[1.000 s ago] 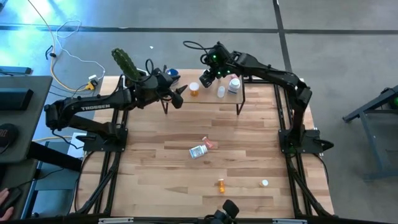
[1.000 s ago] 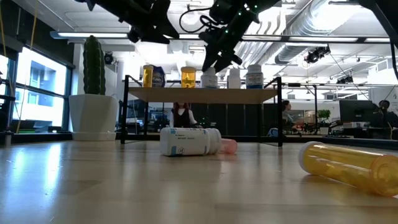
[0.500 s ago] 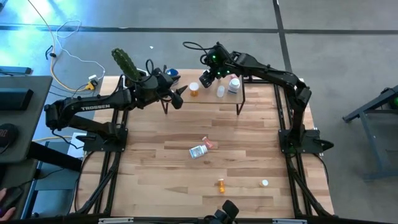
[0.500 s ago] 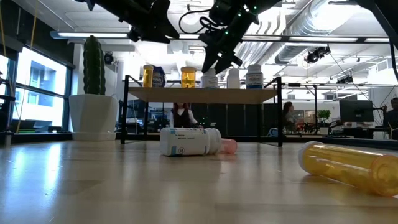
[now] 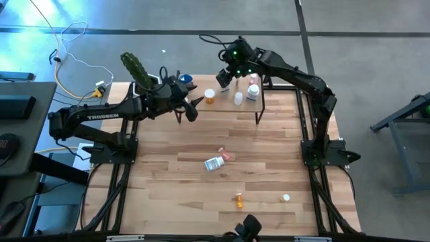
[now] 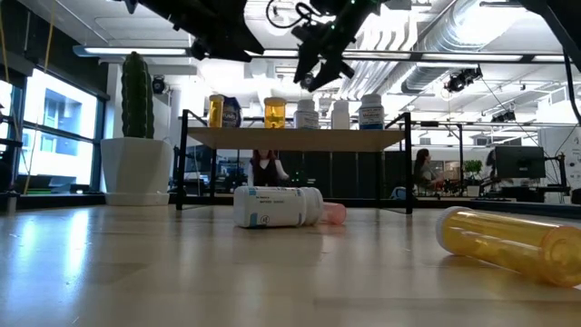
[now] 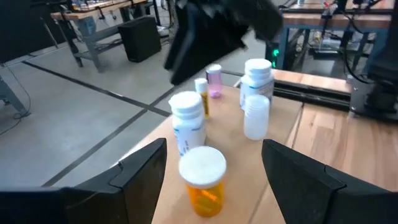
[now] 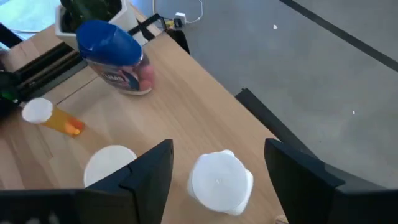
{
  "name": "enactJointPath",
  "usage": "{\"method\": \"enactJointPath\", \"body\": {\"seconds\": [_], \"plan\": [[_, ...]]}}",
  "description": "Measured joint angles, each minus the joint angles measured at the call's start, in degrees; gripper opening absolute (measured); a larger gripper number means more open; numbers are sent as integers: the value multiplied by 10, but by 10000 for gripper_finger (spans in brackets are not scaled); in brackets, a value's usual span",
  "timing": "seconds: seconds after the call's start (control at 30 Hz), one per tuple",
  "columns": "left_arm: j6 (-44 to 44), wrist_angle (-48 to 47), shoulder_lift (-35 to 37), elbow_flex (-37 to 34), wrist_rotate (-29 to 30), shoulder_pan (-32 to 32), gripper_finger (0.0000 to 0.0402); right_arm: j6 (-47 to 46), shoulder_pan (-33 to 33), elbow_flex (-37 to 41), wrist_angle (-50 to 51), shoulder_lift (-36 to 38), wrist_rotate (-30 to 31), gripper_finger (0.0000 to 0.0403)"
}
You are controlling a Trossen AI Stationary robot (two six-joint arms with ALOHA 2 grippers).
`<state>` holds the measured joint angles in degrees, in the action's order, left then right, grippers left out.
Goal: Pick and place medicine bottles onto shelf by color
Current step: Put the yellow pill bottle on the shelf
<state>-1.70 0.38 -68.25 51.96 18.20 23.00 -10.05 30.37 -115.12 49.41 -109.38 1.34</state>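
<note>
Several medicine bottles (image 5: pixel 238 98) stand on the shelf (image 5: pixel 222 109); the right gripper (image 5: pixel 226 75), fingers apart and empty, has lifted above them since a second ago, so another bottle (image 5: pixel 213 163) on the table seems next

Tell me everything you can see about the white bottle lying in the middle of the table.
The white bottle lies on its side on the wooden table, apart from both arms. It looks like plastic, with a printed label and a white cap. A small pink bottle lies right beside its cap end; whether they touch is unclear.
</note>
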Motion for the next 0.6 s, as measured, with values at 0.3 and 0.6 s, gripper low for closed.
{"method": "enactJointPath", "body": {"seconds": [0.3, 0.6], "plan": [[0, -56, 0, 0, 6, -44, 254, 0, -3, -61, 76, 0, 0, 243], [33, -84, 0, 0, -6, -105, 254, 51, -35, -82, 181, 15, -15, 243]]}}
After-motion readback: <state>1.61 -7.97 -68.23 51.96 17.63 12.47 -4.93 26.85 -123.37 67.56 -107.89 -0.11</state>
